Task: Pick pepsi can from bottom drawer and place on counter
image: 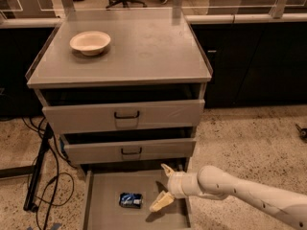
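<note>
The pepsi can (pixel 130 200) lies on its side on the floor of the pulled-out bottom drawer (pixel 105 188), left of centre. My gripper (pixel 162 186) is over the right part of that drawer, a short way right of the can and apart from it. Its two pale fingers are spread wide, one pointing up and one down-left, with nothing between them. The counter (pixel 144 47) is the flat grey top of the cabinet, well above the gripper.
A pale bowl (pixel 90 42) sits on the counter's back left. Two upper drawers with black handles (pixel 126 115) stand slightly pulled out above the bottom drawer. Black cables and a stand (pixel 41 171) lie on the speckled floor at left.
</note>
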Robot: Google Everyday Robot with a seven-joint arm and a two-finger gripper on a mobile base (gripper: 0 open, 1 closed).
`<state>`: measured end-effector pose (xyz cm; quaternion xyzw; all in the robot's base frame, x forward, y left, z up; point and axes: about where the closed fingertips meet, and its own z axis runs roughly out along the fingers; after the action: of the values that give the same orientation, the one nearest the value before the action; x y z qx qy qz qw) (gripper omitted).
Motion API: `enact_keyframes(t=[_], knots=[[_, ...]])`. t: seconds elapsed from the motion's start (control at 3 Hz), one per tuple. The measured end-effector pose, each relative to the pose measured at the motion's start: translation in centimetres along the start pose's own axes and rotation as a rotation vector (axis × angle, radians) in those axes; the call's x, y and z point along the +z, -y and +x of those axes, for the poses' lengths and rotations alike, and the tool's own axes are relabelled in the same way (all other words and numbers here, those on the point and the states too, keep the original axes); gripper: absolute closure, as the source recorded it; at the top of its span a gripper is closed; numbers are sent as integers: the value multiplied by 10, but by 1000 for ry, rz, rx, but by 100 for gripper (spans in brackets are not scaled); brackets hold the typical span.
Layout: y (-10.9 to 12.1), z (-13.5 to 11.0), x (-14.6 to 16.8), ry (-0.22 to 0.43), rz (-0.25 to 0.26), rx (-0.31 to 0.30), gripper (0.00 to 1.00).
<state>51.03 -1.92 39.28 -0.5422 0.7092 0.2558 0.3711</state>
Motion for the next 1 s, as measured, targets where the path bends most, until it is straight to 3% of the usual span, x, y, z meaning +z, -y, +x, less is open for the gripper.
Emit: enact_keyframes(t=[0.33, 0.67, 1.0], knots=[[-5, 16, 25, -31, 8, -7, 0], [-5, 56, 66, -71, 49, -5, 0], [-6, 92, 103, -76, 57, 15, 0]])
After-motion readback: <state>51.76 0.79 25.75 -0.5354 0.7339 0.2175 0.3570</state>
